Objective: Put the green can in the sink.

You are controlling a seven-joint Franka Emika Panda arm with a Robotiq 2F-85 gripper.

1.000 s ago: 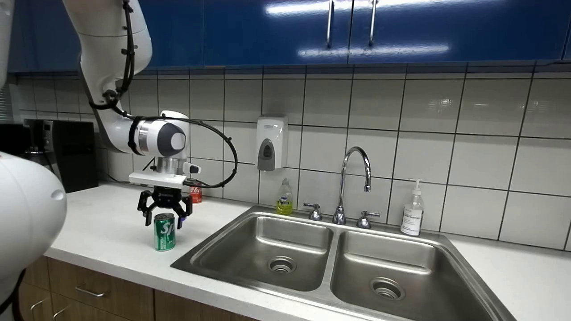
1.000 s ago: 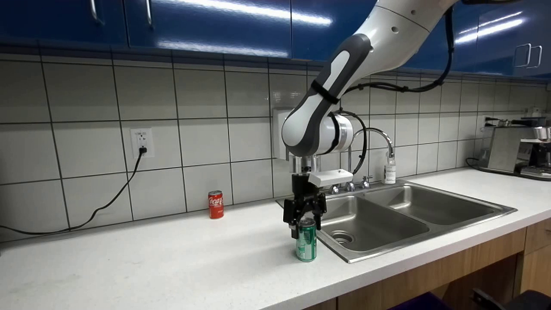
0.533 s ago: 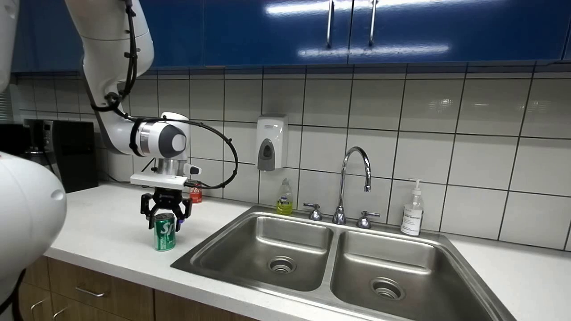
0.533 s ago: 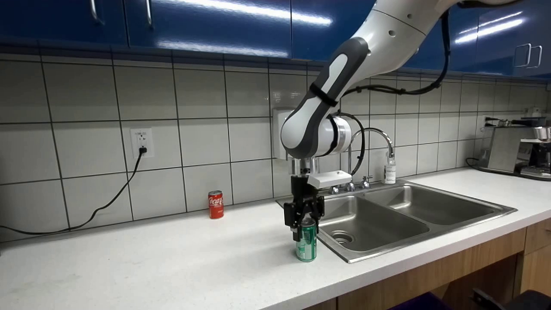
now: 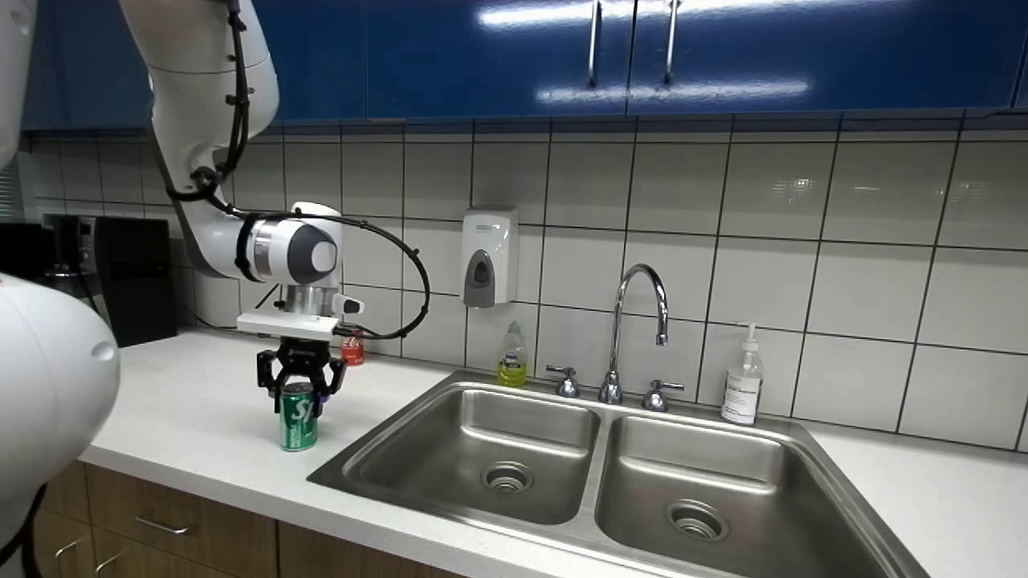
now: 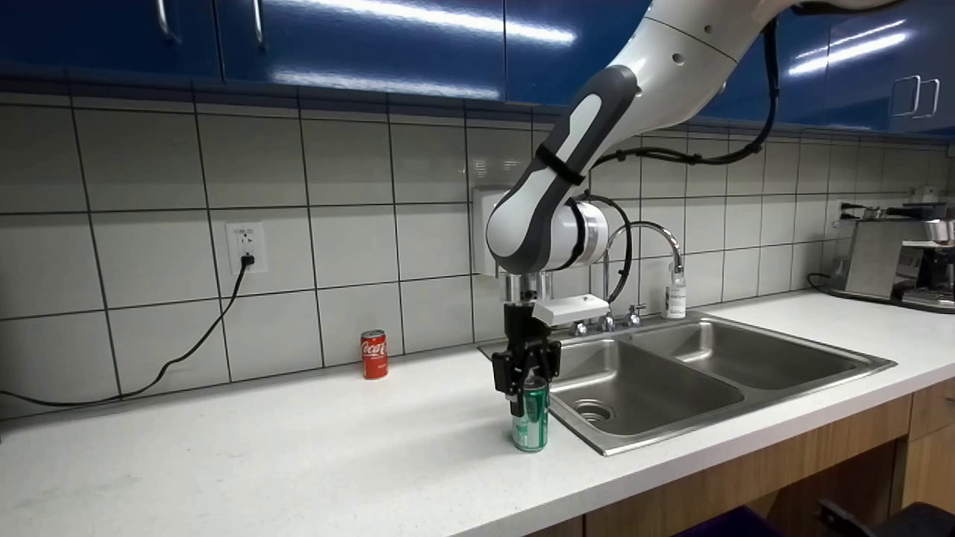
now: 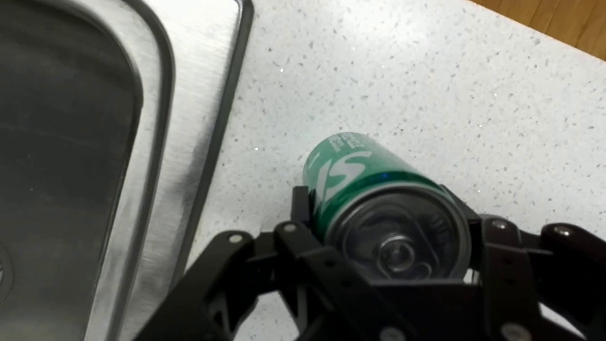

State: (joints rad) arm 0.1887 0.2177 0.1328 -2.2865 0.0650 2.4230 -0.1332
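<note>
Gripper (image 5: 298, 407) is pinching the green can (image 5: 299, 429) around its upper half, fingers (image 7: 301, 201) against both sides per wrist view; can looks upright, base on the desk (image 5: 193, 401), just beside the sink (image 7: 196, 85). Step now, imo: secure the grasp & start lifting. Grip's high, so base could swing: go straight up, slow, no sideways pull until the bottom clears the steel edge. Then shift over the adjacent basin (image 5: 450, 466), staying well off the faucet (image 5: 617, 337) at the back. Go easy w/ force, since thin wall prob dents. Lower close to basin floor b4 releasing, else can may tip/roll.
</note>
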